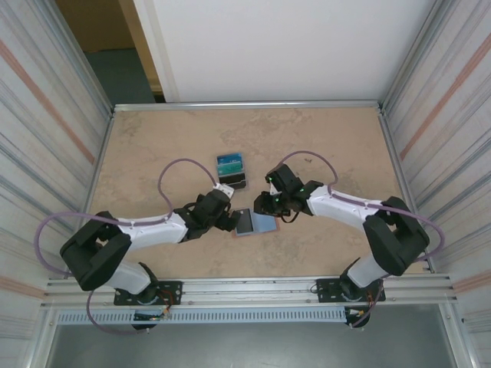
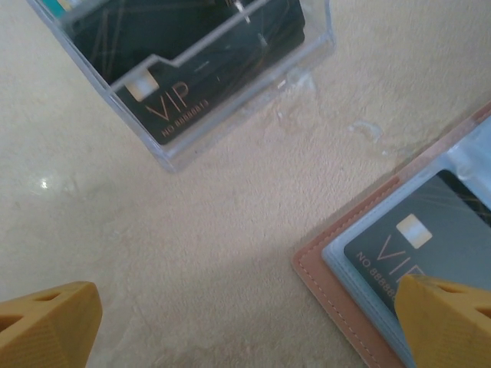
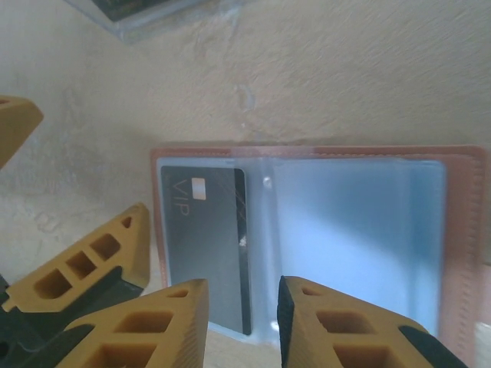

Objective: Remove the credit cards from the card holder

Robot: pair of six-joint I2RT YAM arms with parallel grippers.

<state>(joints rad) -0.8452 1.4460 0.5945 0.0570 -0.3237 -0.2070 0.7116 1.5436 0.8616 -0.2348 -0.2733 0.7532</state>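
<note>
Left gripper (image 2: 249, 295) spread wide, right gripper (image 3: 242, 295) narrowly parted; right wrist shows card holder (image 3: 353, 230) opened flat.

"VIP" in pale gold stands on the dark card (image 2: 173, 107) inside the clear box (image 2: 222, 123), upper left of the left wrist view, with "NO 88888…" beneath, last digits unclear. The pocketed card (image 2: 430, 230) in the card holder (image 2: 330, 295), lower right, reads "VIP" too.
</note>
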